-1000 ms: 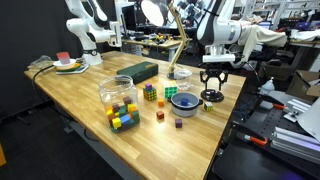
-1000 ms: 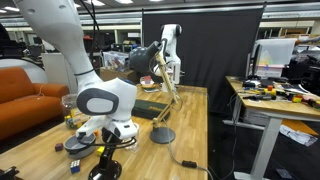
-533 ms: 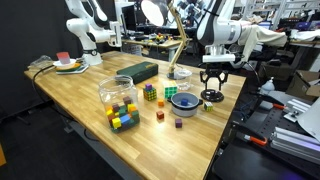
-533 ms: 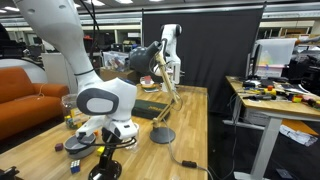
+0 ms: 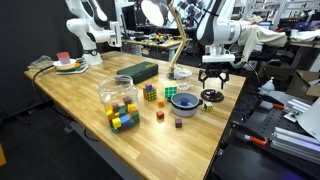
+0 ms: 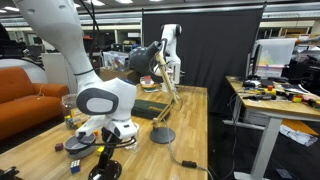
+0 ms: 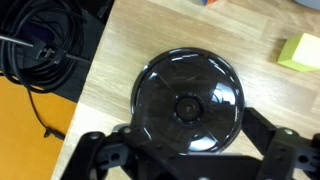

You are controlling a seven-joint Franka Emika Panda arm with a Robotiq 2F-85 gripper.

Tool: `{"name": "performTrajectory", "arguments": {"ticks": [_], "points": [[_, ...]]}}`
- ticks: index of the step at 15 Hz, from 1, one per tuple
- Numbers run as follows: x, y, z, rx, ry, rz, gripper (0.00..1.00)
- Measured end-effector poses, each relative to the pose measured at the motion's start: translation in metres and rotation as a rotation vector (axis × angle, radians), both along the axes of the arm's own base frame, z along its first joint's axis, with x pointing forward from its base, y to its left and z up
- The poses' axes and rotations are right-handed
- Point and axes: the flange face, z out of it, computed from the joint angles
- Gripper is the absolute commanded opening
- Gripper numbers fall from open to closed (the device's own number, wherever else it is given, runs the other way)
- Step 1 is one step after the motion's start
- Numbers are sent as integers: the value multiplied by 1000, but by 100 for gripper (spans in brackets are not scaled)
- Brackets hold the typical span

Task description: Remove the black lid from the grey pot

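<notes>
One black lid (image 7: 188,102) on table (image 7: 250,40), apparently under the spread hand (image 5: 213,85)

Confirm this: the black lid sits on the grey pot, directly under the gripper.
Wrong in one respect. The black lid lies on the wooden table beside the grey pot, whose blue inside is uncovered. The wrist view shows the lid on wood, directly under the gripper.

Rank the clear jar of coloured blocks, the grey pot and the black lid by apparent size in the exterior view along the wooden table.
Largest: clear jar of coloured blocks.
Then: round grey metal pot.
Smallest: flat round black lid, clearly smaller-looking than the pot.
</notes>
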Motion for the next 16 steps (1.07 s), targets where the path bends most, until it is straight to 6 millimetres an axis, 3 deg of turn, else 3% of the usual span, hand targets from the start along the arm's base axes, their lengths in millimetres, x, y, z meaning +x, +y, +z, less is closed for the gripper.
{"name": "performTrajectory", "arguments": {"ticks": [8,16], "points": [[0,1,0,0,-2,2,100],[1,-1,13,-20,-44,2,100]]}}
